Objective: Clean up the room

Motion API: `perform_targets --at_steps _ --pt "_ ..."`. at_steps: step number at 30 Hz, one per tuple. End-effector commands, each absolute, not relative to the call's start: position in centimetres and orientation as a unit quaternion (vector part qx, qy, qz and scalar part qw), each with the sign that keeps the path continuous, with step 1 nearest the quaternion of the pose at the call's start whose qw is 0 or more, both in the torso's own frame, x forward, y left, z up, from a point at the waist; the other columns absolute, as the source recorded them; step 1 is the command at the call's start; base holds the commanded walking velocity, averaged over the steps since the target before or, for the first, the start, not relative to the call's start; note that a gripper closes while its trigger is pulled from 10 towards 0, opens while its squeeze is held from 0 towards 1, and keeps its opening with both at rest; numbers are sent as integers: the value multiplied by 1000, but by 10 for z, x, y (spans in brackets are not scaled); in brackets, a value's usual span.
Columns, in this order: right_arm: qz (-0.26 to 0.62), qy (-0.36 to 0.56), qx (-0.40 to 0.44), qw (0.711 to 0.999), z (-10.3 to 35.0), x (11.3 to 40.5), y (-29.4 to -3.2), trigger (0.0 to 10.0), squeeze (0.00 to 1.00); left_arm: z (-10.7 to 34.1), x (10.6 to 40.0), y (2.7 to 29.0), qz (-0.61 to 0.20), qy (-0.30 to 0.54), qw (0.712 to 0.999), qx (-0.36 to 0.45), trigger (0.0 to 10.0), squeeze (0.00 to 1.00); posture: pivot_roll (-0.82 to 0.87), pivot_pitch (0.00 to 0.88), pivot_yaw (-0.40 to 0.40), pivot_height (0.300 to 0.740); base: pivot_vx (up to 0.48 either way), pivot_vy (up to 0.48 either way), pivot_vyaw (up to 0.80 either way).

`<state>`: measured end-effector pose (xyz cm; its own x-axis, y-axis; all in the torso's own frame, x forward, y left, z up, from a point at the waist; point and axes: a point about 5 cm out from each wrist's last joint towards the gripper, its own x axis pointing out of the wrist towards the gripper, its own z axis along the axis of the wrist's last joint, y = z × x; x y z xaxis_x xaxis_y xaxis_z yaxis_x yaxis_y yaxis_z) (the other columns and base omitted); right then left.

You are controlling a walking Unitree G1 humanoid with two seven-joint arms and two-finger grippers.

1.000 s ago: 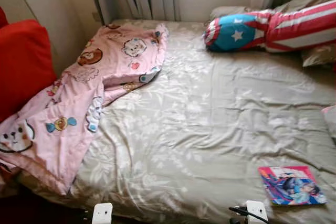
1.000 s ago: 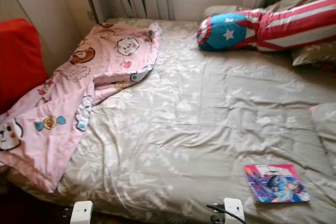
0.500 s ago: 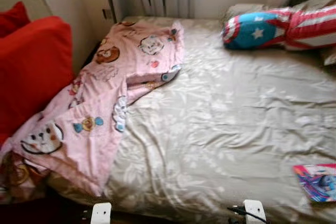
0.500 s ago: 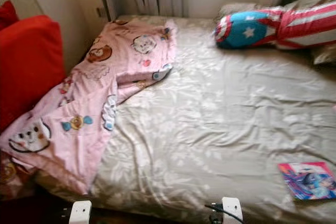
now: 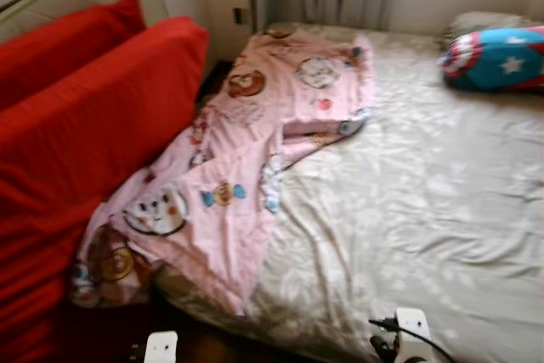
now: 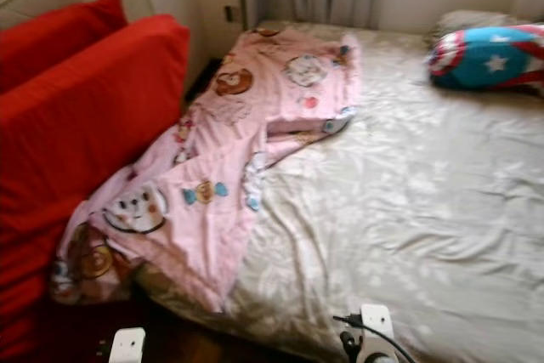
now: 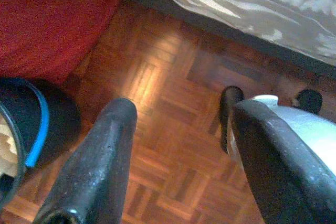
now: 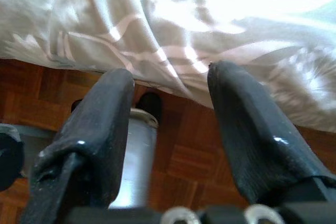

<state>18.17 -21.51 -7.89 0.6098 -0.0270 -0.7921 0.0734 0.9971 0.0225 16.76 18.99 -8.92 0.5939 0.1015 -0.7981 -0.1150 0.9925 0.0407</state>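
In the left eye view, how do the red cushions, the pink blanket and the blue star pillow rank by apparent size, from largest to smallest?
1. Red cushions, though they are nearest the camera, which may enlarge them.
2. Pink blanket.
3. Blue star pillow, farthest away and cut by the picture's edge, so its real size is unsure.

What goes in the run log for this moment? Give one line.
left gripper: open, idle above floor | right gripper: open, idle at bed edge | pink blanket: crumpled on bed, beside red cushions
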Motion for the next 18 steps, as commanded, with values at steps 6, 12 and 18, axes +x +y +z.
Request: perform_targets --at_steps 6,12,18 --pt "-28 456 32 889 -84 173 -213 10000 0 -92 160 195 65 459 886 -4 10000 0 -36 122 32 740 0 479 0" --pt "-27 455 29 889 -83 174 -213 10000 0 -92 160 196 65 458 887 -2 10000 0 -33 126 33 740 0 236 105" --pt "-26 454 30 890 -83 174 -212 10000 0 -92 160 197 65 457 887 -1 10000 0 -33 129 34 740 0 0 800"
